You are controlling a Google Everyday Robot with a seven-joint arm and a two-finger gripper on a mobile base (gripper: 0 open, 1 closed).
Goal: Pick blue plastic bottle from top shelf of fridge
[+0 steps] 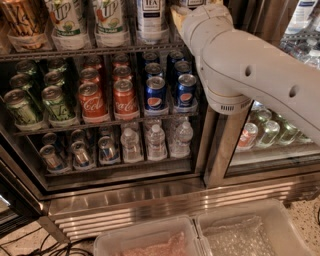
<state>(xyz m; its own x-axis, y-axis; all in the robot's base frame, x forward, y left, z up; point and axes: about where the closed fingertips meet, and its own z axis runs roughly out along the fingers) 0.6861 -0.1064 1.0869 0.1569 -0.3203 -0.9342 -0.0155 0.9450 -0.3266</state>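
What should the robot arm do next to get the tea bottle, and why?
Probably close the gripper on the tea bottle. The gripper is at the picture's top edge, apparently around the bottle on the top shelf.

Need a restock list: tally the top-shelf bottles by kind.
7UP bottles: 2
blue-label TEA bottles: 2
gold-label bottle: 1
Total: 5
The gripper is at the picture's top edge, around one TEA bottle.

"TEA" on the blue plastic bottle (151, 17) beside the jaws; "Coca-Cola" on red cans (92, 100).
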